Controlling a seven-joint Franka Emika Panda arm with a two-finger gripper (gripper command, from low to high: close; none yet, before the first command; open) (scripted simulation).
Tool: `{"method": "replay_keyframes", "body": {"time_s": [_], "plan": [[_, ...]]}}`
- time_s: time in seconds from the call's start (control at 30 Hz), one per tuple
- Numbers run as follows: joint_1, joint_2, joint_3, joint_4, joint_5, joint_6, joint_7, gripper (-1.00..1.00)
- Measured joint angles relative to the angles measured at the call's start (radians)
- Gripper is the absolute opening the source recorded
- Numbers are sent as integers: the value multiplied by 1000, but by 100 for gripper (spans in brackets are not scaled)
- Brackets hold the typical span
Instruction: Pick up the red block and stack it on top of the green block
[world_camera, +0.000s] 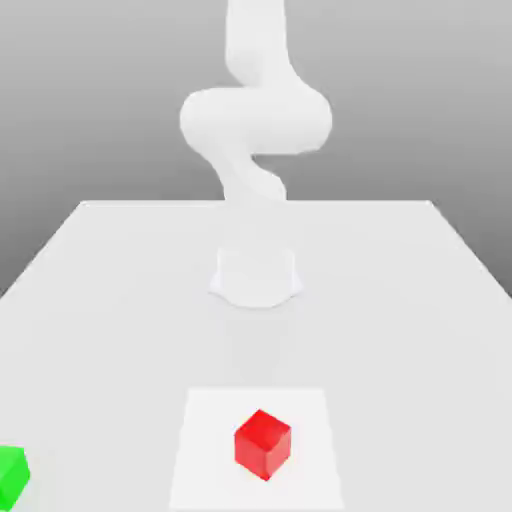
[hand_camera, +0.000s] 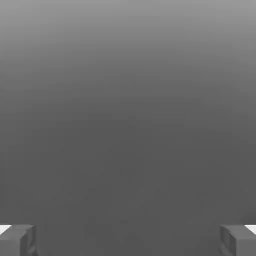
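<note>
The red block (world_camera: 263, 443) sits on the white table near its front edge, on a paler square patch (world_camera: 200, 470). The green block (world_camera: 12, 477) rests on the table at the exterior view's far left, partly cut off by the frame edge, well apart from the red one. In the hand view my gripper (hand_camera: 128, 241) is open, its two grey fingertips (hand_camera: 18, 240) spread wide with nothing between them and plain grey background beyond.
The white arm (world_camera: 255, 115) rises from its round base (world_camera: 255, 277) in the middle of the table (world_camera: 400, 300), behind the blocks. Bare table surface lies between the base and the red block.
</note>
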Motion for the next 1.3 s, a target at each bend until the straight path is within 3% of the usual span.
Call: {"method": "replay_keyframes", "body": {"time_s": [0.53,0.73,0.9,0.93,1.13,1.3], "plan": [[-109,586,118,-217,-35,285,454,0],[-103,803,115,-292,-46,396,612,0],[-71,985,71,-276,-100,540,669,0],[-63,1012,62,-272,-110,562,677,-100],[-61,1026,58,-270,-115,576,681,-100],[-85,893,93,-290,-66,464,646,-100]]}}
